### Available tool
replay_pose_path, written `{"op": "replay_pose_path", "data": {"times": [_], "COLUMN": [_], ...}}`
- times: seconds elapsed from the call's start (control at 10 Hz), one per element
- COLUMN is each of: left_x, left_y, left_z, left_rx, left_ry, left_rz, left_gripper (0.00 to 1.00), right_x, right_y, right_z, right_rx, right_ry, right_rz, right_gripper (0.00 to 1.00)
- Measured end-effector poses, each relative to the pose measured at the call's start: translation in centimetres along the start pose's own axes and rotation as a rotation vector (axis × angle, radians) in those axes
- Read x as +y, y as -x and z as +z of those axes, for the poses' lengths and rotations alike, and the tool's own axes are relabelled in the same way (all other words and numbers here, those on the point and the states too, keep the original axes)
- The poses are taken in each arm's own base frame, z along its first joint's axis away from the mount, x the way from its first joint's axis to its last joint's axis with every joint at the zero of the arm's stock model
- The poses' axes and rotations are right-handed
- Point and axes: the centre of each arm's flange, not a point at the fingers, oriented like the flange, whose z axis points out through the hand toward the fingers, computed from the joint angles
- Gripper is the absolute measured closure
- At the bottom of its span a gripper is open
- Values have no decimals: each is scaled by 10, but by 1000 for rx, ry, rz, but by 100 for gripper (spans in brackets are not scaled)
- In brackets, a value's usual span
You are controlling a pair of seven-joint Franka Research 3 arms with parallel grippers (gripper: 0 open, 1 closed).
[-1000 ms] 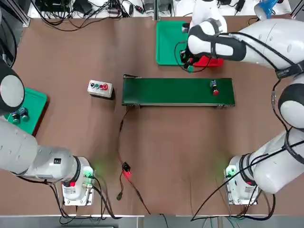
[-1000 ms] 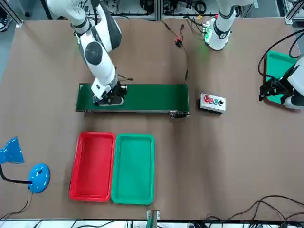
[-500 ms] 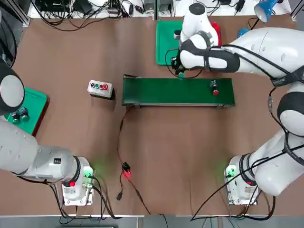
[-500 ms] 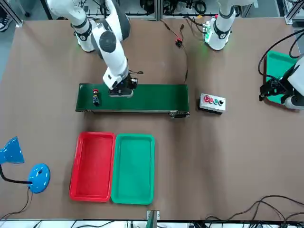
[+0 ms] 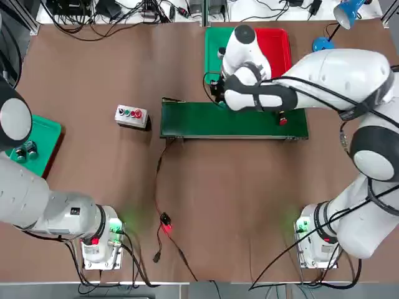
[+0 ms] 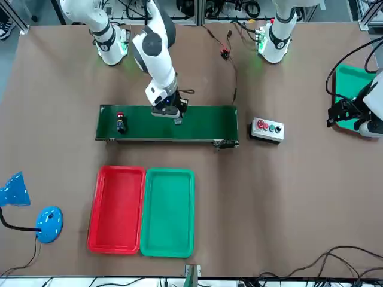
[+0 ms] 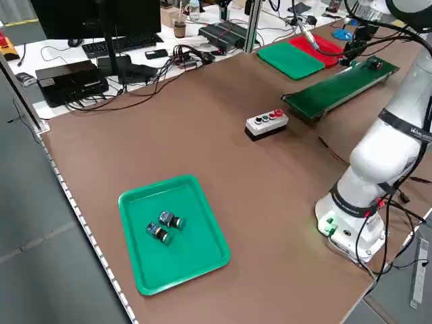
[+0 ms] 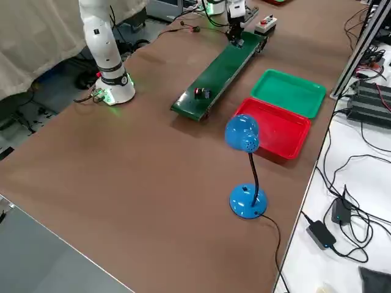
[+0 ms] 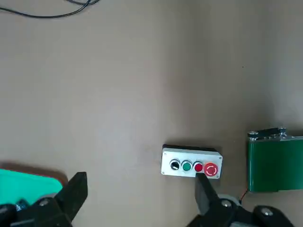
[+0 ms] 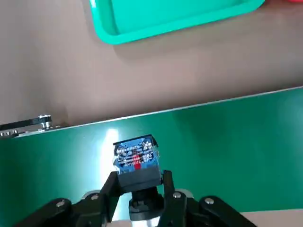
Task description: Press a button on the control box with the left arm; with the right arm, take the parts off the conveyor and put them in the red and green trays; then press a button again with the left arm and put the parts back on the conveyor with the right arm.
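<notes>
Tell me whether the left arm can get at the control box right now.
Probably yes. The left gripper hangs open off to the side, with only bare table between it and the control box. The right gripper is busy over the conveyor, holding a part.

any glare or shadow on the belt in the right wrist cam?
Right wrist view: a bright glare patch on the conveyor just behind the held part; a soft shadow lies under the green tray edge. Top view: belt evenly lit, no glare.

The right arm [image 5: 299, 75] hides part of the red tray [image 5: 274, 38] from overhead; the side tray [image 9: 28, 187] is cut off by the wrist picture's edge.
</notes>
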Motion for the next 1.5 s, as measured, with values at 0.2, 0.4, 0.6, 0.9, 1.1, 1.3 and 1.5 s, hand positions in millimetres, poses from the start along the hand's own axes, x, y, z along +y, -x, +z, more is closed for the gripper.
{"op": "replay_pose_path", "data": {"times": [0.2,0.4,0.6,0.9,1.1,1.3,1.5], "left_x": [0,0,0,-3,-8,-8,-8], "left_y": [0,0,0,0,1,1,1], "left_z": [0,0,0,0,0,0,0], "left_rx": [0,0,0,0,0,0,0], "left_ry": [0,0,0,0,-1,-1,-1], "left_rz": [0,0,0,-6,-14,-14,-15], "left_gripper": [0,0,0,0,0,0,0], "right_x": [-11,-19,-28,-41,-45,-47,-49], "right_y": [-7,-10,-4,14,27,37,39], "right_z": [11,16,24,37,56,73,78], "right_rx": [6,10,7,16,9,7,9], "right_ry": [0,-3,2,-16,-1,6,6], "right_rz": [25,39,41,42,34,31,33], "right_gripper": [59,59,59,59,59,59,59]}}
